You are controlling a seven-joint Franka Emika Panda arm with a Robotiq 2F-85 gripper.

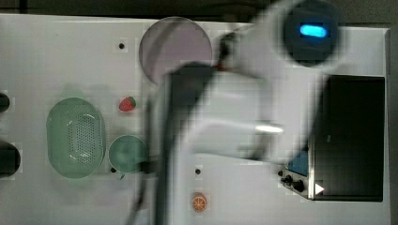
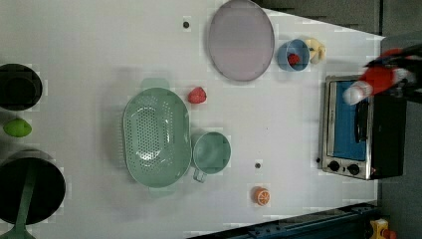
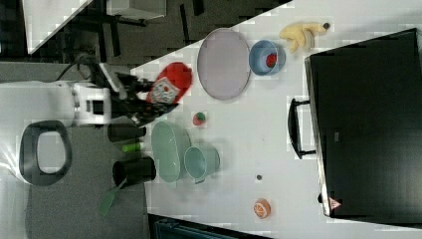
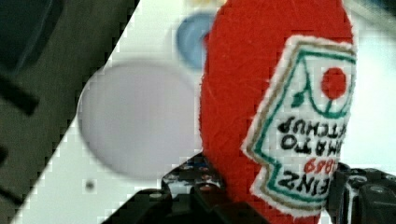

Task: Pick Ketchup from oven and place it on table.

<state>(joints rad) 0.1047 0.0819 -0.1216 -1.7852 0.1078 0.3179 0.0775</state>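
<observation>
Jaws grip the Ketchup (image 4: 261, 93) above the table (image 4: 140, 196), near a grey plate (image 4: 140, 116).

Robot lab — white table (image 2: 99, 40), toy kitchenware

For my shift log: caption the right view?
Gripper holds red plush ketchup bottle aloft near lilac round plate.

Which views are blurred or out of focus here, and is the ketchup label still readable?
Top view: the arm is a smeared blur across the middle; the colander stays fairly sharp. Wrist view: the ketchup label is sharp enough to read, while the plate and blue bowl behind are soft. Left view: the ketchup is slightly smeared over the oven. Right view: mostly even, blocky.
</observation>
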